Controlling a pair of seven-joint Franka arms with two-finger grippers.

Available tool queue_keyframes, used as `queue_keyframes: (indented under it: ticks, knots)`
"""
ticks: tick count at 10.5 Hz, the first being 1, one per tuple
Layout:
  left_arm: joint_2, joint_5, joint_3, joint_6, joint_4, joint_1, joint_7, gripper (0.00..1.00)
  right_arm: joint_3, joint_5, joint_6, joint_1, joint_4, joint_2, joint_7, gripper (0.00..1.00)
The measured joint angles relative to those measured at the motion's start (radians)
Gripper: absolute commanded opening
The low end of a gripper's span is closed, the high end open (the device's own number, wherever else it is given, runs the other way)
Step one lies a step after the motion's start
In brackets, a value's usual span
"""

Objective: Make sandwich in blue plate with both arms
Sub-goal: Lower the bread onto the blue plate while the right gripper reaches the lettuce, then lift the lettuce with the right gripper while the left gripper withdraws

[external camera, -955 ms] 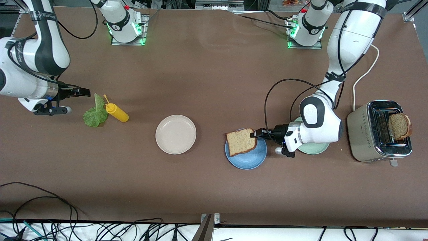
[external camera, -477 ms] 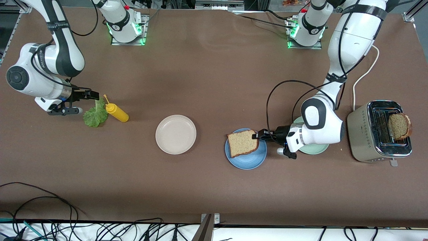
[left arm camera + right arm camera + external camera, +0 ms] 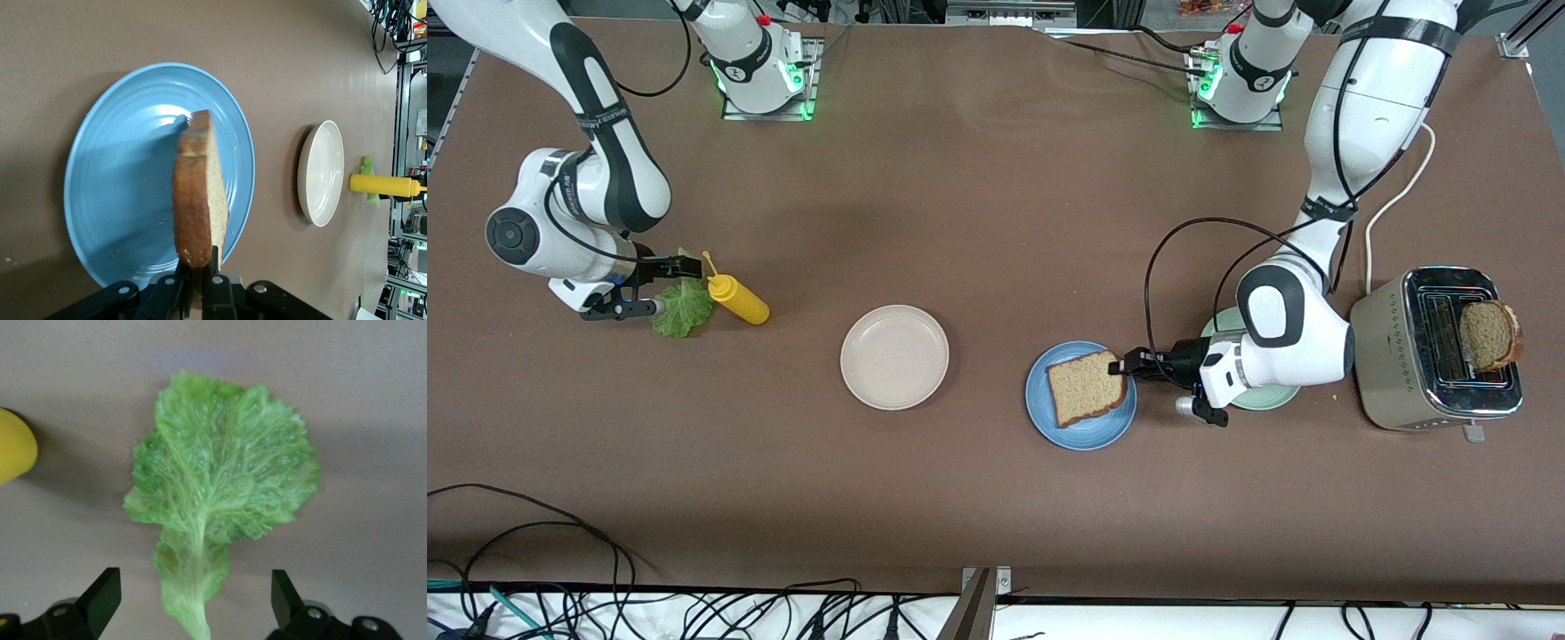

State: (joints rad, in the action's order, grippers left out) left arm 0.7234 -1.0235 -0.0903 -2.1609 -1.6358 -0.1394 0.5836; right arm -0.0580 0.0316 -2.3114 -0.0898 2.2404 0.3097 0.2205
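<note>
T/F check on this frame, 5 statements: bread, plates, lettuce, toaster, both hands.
1. The left hand is shut on a bread slice over the blue plate. True.
2. The right hand grips the lettuce leaf. False: it is open over the leaf, which lies flat on the table.
3. The beige plate holds a bread slice. False: nothing lies on it.
4. A second bread slice sticks up out of the toaster. True.
5. The yellow squeeze bottle stands on the blue plate. False: it lies on the table beside the lettuce.
</note>
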Motion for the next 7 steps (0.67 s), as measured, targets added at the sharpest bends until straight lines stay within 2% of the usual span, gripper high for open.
queue_keyframes:
  ticks: [3, 4, 6, 7]
  knots:
    - [0.007, 0.0, 0.0, 0.0, 0.0, 0.0, 0.001, 0.0, 0.0, 0.0, -0.001, 0.0, 0.0, 0.034, 0.022, 1.0]
    - [0.008, 0.0, 0.0, 0.0, 0.0, 0.0, 0.001, 0.0, 0.0, 0.0, -0.001, -0.001, 0.0, 0.044, 0.037, 0.84]
    - [0.01, -0.001, 0.0, 0.0, 0.0, 0.0, 0.001, 0.0, -0.002, 0.0, -0.002, -0.01, 0.0, 0.064, 0.051, 0.3]
    - [0.01, -0.018, 0.0, 0.0, 0.0, -0.001, 0.002, 0.0, -0.003, 0.0, -0.003, -0.016, 0.0, 0.07, 0.056, 0.1]
